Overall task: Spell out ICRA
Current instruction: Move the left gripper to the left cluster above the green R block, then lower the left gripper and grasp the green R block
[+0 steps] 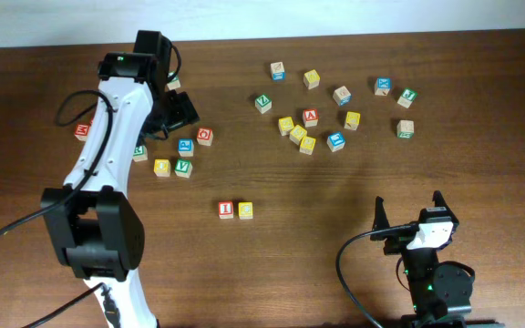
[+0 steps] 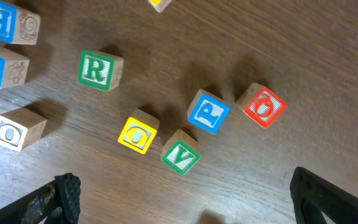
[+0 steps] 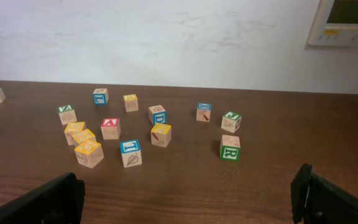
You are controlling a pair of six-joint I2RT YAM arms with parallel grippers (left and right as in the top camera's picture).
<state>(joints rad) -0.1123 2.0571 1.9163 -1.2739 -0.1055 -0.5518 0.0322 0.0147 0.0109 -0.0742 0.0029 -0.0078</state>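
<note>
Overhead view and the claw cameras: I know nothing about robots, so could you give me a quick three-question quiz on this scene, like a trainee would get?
1. True or false: the red I cube and the yellow C cube sit side by side, away from the other cubes.
2. In the left wrist view, the green cube closest to the blue P cube shows: A) R B) V C) H
3. Fill in: the left claw and the right claw both stand ____ and hold nothing.
Key: 1 true; 2 B; 3 open.
</note>
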